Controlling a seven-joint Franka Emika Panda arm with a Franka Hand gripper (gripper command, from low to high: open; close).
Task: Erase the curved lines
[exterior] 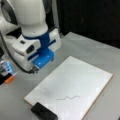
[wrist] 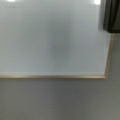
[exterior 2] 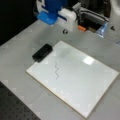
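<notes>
Landmark: the white board [exterior: 75, 85] lies flat on the grey worktop [exterior: 82, 46]; every place below is given from it.
Curve lines: the curve lines [exterior: 68, 97] are one thin wavy stroke on the board, intact in both front views [exterior 2: 57, 70], near the board edge where the eraser sits.
Eraser: the black eraser block [exterior: 43, 111] lies at that edge, partly over the board's rim, untouched; the wrist view shows it [wrist: 111, 15] past the board's corner.
End effector: the end effector [exterior: 35, 69] hangs off the board, above bare worktop beside one long edge, well apart from both eraser and stroke; it carries nothing that shows, and its jaws stand fully apart.
Work so far: judged from the whole stroke and the idle eraser, no erasing has been done.
Risk: the eraser overhangs the rim, so a skewed grip could tip it or push it off; the board looks unclamped, so sideways pressure might slide it.
Open room: the board's surface is bare except for the stroke; a blue and orange object [exterior: 7, 72] lies on the worktop near the arm's base, away from the board.
</notes>
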